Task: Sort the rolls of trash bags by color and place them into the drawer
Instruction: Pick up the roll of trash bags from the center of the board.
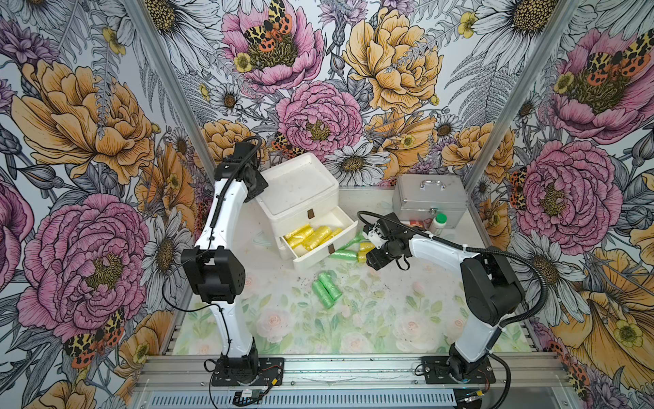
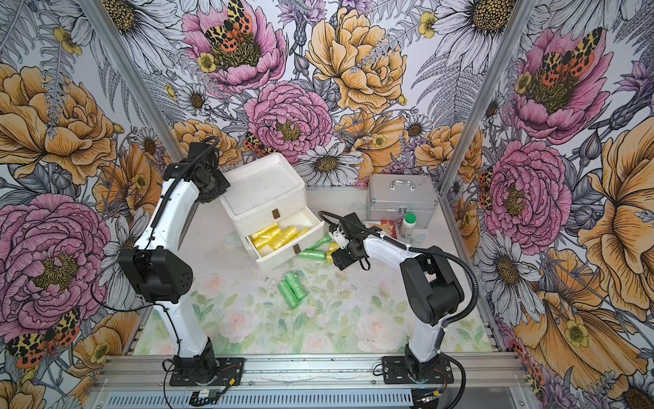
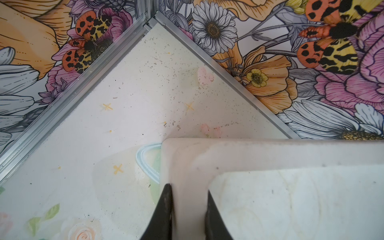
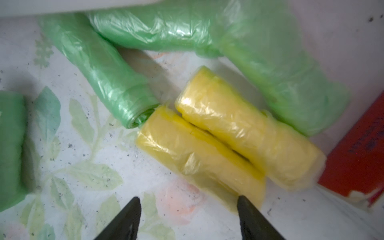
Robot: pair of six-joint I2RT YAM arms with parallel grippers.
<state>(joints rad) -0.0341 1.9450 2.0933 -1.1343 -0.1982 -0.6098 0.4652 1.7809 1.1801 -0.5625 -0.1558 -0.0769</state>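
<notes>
Floral wallpaper wraps all three walls, with a pale rose-print mat (image 1: 371, 318) on the table.

Far left, the left gripper (image 3: 188, 199) is clenched on the rim of the white drawer unit (image 1: 300, 187). One finger sits outside the wall and one inside.

Next comes the open drawer (image 1: 348, 221), where the yellow rolls (image 1: 311, 235) are already in. They are crinkly, glossy little cylinders lying flat side by side. Their long axes slant from near-left to far-right in both top views.

On the mat in front sits a clump of green rolls (image 1: 327, 288), packed parallel and pointing far-left to near-right.

Just off the drawer's front corner are more loose green rolls (image 1: 345, 254). One lies roughly crosswise and another is angled up beside it.

The right wrist view is a little blurred, but it shows translucent green film, wrinkled and shiny. One green roll (image 4: 99, 72) has its open end butted against the tip of a yellow one.

The two loose yellow rolls (image 4: 199, 153) lie flat on the mat. They touch along their length and are parallel, with their near ends toward the fingertips.

The right gripper (image 4: 188, 199) hovers right over them with its jaws spread and nothing pinched between them. The nearer roll's end lies just beside one fingertip.

A red box (image 4: 357, 149) sits close alongside. Farther right, the white bottle (image 1: 439, 223) stands in front of the silver case (image 1: 430, 198).
</notes>
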